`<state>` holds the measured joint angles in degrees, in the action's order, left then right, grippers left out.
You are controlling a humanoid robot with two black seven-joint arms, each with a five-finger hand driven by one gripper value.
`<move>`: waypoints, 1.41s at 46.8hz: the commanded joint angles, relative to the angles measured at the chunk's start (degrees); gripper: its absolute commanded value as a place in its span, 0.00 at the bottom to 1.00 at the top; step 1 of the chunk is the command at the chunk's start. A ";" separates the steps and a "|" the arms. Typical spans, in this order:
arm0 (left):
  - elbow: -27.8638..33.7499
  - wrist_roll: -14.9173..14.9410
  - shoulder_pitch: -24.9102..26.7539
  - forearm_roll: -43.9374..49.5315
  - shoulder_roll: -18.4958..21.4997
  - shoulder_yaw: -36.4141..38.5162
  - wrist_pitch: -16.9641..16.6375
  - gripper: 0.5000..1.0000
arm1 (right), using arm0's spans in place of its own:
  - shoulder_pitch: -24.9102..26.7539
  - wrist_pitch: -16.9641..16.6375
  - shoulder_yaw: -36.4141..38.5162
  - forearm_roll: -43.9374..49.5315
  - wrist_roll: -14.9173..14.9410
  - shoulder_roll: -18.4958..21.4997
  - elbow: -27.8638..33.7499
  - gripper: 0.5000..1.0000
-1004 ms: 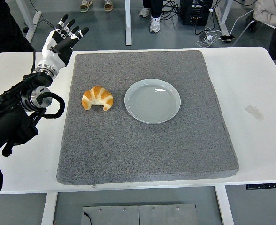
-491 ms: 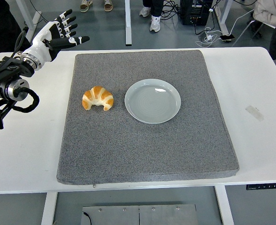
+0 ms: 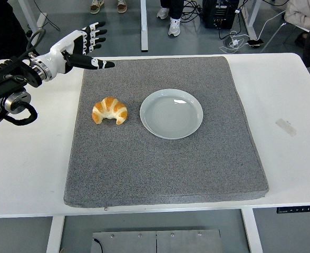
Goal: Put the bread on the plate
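Note:
A golden croissant [image 3: 109,110] lies on the grey mat [image 3: 165,158], left of centre. Just to its right sits an empty pale grey plate [image 3: 171,113], a small gap between the two. My left hand [image 3: 89,47] hovers over the mat's far left corner, well behind the croissant, its fingers spread and holding nothing. The left arm [image 3: 12,84] comes in from the left edge. My right arm is out of view.
The mat covers the middle of the white table [image 3: 292,100]. A small strip of tape [image 3: 286,126] lies on the table at the right. Table legs, cables and a person's feet show on the floor beyond the far edge.
The left arm has dipped slightly and swung the hand rightward, from beside the mat's far left corner to over it. Croissant and plate have not moved.

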<state>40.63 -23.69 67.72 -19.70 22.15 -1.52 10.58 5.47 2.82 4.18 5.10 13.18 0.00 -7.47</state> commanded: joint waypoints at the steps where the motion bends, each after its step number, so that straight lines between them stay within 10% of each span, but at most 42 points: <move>1: 3.22 1.27 0.57 -5.95 1.40 0.12 -1.00 0.98 | -0.02 0.00 0.04 0.00 0.00 0.00 0.00 1.00; 17: 10.16 9.10 2.59 -21.43 5.62 0.91 -6.01 0.98 | -0.02 0.00 0.04 0.00 0.00 0.00 0.00 1.00; 26: 15.96 9.81 3.20 -26.62 7.21 3.89 -7.59 0.97 | -0.02 0.00 -0.05 0.00 0.00 0.00 0.00 1.00; 51: 19.39 9.89 3.82 -35.58 7.12 17.34 -27.80 0.97 | -0.02 0.00 0.04 0.00 0.00 0.00 0.00 1.00; 66: 21.86 9.89 3.73 -37.78 6.94 19.19 -29.83 0.97 | -0.02 0.00 0.04 0.00 0.00 0.00 0.00 1.00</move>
<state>62.57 -13.81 71.52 -57.12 29.15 17.66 -19.25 5.45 2.82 4.16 5.10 13.18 0.00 -7.47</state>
